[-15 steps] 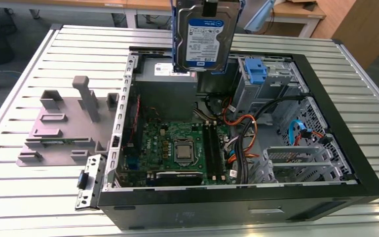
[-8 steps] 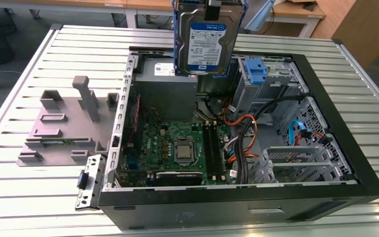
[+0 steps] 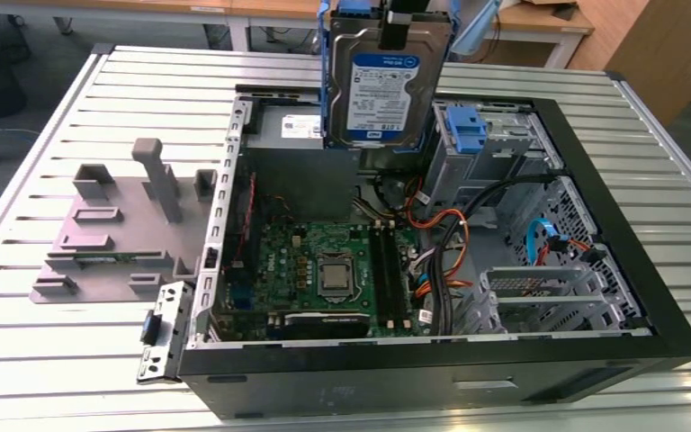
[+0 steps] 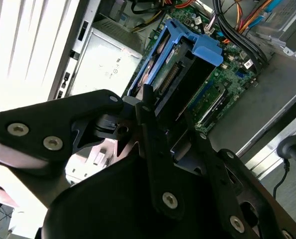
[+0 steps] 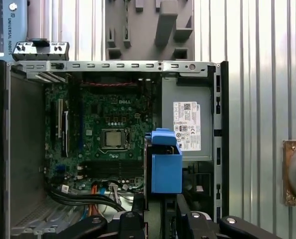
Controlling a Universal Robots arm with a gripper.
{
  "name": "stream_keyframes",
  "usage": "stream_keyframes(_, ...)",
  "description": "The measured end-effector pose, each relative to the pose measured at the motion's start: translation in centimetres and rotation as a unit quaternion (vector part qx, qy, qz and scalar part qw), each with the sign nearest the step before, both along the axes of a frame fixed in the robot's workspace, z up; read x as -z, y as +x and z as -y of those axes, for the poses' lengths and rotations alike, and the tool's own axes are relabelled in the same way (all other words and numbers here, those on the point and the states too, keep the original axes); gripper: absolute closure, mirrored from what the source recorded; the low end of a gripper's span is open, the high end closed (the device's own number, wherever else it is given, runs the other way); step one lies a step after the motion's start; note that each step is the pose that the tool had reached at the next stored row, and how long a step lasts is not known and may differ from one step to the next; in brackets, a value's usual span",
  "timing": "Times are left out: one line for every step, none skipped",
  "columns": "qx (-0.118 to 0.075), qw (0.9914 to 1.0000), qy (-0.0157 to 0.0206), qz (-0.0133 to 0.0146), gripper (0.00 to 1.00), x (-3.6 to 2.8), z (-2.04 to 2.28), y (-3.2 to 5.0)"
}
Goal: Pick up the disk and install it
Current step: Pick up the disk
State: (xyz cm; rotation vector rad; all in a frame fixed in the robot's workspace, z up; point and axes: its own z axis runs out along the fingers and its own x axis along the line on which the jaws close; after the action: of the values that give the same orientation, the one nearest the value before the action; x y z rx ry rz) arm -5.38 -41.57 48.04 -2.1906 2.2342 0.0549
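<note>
While the pincer (image 3: pixel 399 34) grips the disk (image 3: pixel 384 94) aloft over the open case (image 3: pixel 669 306), I judge the carry underway, and seating demands square alignment.

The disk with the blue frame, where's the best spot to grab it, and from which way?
Probably its top short end, from above, pinching the two flat faces. The disk is thin and hangs upright, so that leaves the lower end free over the case. The gripper holds it that way.
</note>
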Motion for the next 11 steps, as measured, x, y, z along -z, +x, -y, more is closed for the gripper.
stream_keyframes(0.0,1.0,0.0,0.0,0.65,0.02,0.23,0.05)
stream_keyframes(0.0,1.0,-0.0001,0.0,0.65,0.03,0.44,0.08)
stream_keyframes(0.0,1.0,0.0,0.0,0.65,0.05,0.69,0.11)
stream_keyframes(0.0,1.0,0.0,0.0,0.65,0.08,0.93,0.13)
stream_keyframes(0.0,1.0,0.0,0.0,0.65,0.1,1.14,0.16)
stream_keyframes(0.0,1.0,0.0,0.0,0.65,0.11,1.34,0.19)
stream_keyframes(0.0,1.0,0.0,0.0,0.65,0.13,1.54,0.22)
stream_keyframes(0.0,1.0,-0.0001,-0.0001,0.65,0.14,1.72,0.25)
stream_keyframes(0.0,1.0,-0.0001,0.0,0.65,0.16,1.92,0.27)
stream_keyframes(0.0,1.0,0.0,0.0,0.65,0.17,2.1,0.28)
stream_keyframes(0.0,1.0,0.0,0.0,0.65,0.19,2.24,0.3)
